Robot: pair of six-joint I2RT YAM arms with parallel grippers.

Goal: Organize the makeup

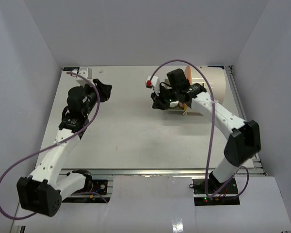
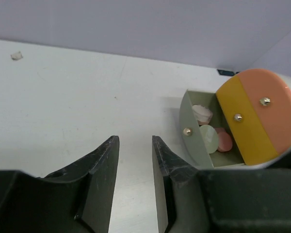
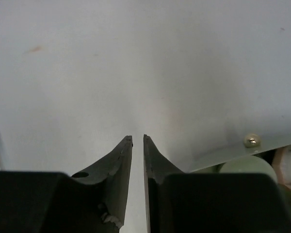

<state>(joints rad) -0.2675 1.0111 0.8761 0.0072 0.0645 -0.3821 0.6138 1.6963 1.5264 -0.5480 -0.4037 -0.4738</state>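
Observation:
The makeup lies in the open grey-green drawer (image 2: 191, 145) of the cream case (image 1: 211, 83) with the orange and yellow front (image 2: 262, 116). In the drawer I see a pale ribbed piece (image 2: 202, 114), a grey-green round compact (image 2: 209, 139) and a pink disc (image 2: 225, 141). My left gripper (image 2: 136, 141) hovers over bare table at the back left, its jaws apart with nothing between them. My right gripper (image 3: 137, 139) is just left of the drawer, its fingers nearly touching and holding nothing. The drawer's brass knob (image 3: 252, 141) shows beside it.
A small white scrap (image 2: 17, 56) lies near the back wall. A white camera mount sits on my left arm's wrist. Purple cables (image 1: 211, 136) loop off both arms. A metal rail (image 1: 242, 104) runs along the right edge.

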